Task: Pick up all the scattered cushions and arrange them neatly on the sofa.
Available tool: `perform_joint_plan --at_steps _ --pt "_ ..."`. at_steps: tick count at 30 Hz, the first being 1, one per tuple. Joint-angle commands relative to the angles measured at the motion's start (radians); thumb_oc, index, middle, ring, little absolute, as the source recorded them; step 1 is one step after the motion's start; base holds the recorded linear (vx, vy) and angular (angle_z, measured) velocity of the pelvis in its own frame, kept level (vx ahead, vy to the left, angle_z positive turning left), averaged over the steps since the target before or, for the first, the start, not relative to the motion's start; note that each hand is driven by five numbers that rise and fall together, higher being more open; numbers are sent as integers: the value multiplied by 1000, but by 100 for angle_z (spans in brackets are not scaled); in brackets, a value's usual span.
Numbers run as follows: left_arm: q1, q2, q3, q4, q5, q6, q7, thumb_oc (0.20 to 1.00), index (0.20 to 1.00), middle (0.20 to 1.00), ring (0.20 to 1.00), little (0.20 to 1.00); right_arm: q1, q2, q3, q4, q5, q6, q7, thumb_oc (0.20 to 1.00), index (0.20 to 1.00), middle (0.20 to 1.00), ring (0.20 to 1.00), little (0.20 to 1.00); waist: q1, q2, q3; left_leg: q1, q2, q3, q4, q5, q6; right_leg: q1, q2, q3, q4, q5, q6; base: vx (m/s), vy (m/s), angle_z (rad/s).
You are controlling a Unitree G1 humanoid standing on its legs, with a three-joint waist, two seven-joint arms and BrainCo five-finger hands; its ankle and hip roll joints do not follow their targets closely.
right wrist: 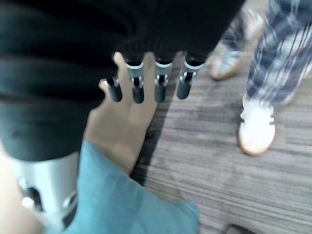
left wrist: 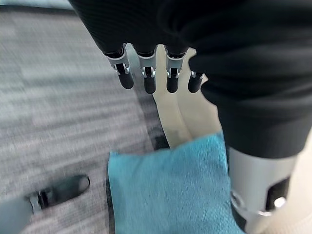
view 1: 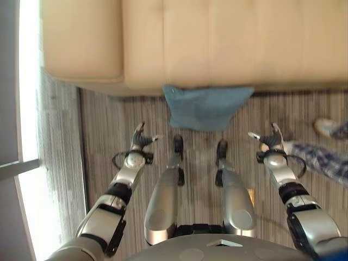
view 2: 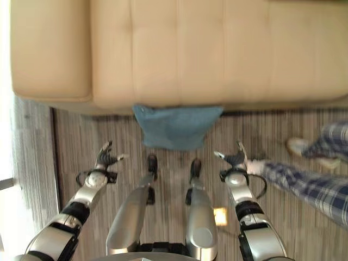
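From my feed, a big beige sofa [view 1: 217,43] runs across the far side, with stitched seams splitting its cushioned top into panels and a chunky padded arm at its left end. The floor [view 1: 109,136] is a striped grey-brown carpet, with a dark seam running along its left part. Really bright daylight pours in down the left edge, washing out the floor there. A person's plaid trouser leg [view 2: 310,185] and pale sneakers [right wrist: 256,129] stand off to the right.
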State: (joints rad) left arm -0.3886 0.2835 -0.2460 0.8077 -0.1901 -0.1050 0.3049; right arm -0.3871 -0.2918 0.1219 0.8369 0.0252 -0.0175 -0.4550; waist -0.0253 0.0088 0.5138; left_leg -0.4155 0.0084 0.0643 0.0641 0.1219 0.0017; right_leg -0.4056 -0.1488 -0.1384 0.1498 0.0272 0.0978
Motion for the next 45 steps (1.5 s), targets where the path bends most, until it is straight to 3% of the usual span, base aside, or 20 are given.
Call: perform_joint_plan --at_steps 1,9,17,28,29,34,40,41,45 --pt "103 3 -11 50 -59 -52 70 1000 1000 1000 1000 1000 100 2 52 -7 49 -33 -77 1000 1000 1000 1000 1000 8 -44 -194 -36 -16 -29 50 -123 -38 -45 -42 -36 -90 72 48 -161 -6 -12" --pt "-57 -16 -56 -38 -77 -80 152 1000 1000 1000 1000 1000 -60 13 71 -50 85 -83 -181 1000 1000 1000 1000 1000 0 -27 -163 -285 -21 -33 72 -67 -66 -295 -58 -25 -55 104 52 -124 -6 3" --pt "-242 -13 -83 12 -89 -78 191 1000 1000 1000 1000 1000 -238 3 89 -12 118 -104 -223 1000 1000 1000 1000 1000 -1 -22 -166 -445 -7 -52 57 -56 -88 -465 -56 -14 -50 107 72 -19 -16 3" --pt "-262 -28 -108 16 -75 -71 171 1000 1000 1000 1000 1000 -243 12 95 12 108 -112 -203 1000 1000 1000 1000 1000 -8 -28 -216 -471 -3 -62 37 -47 -93 -496 -53 -18 -55 109 80 -2 -4 0" --pt "-251 -31 -108 11 -72 -71 165 1000 1000 1000 1000 1000 -231 13 93 13 106 -112 -197 1000 1000 1000 1000 1000 -11 -30 -216 -477 -11 -57 41 -22 -85 -502 -60 -26 -52 132 71 -45 -3 2" --pt "-174 -34 -96 -9 -54 -60 134 1000 1000 1000 1000 1000 -157 11 97 29 92 -98 -147 1000 1000 1000 1000 1000 -4 -32 -238 -391 -10 -65 36 -37 -82 -430 -59 -40 -39 111 69 21 -26 4" --pt "19 -19 -88 0 -11 -24 63 1000 1000 1000 1000 1000 21 -17 97 84 52 -46 -64 1000 1000 1000 1000 1000 7 -44 -229 -129 -5 -70 12 -86 -74 -181 -55 -70 -29 66 56 91 -52 4" --pt "87 -15 -77 41 7 -7 36 1000 1000 1000 1000 1000 79 -19 96 133 32 -26 -33 1000 1000 1000 1000 1000 12 -48 -226 -35 -3 -70 1 -102 -71 -73 -47 -80 -47 49 50 103 -55 7" --pt "143 -17 -62 118 32 12 10 1000 1000 1000 1000 1000 121 -17 93 183 10 -17 -8 1000 1000 1000 1000 1000 18 -52 -235 46 2 -68 -17 -108 -70 25 -35 -82 -73 35 47 88 -38 7"
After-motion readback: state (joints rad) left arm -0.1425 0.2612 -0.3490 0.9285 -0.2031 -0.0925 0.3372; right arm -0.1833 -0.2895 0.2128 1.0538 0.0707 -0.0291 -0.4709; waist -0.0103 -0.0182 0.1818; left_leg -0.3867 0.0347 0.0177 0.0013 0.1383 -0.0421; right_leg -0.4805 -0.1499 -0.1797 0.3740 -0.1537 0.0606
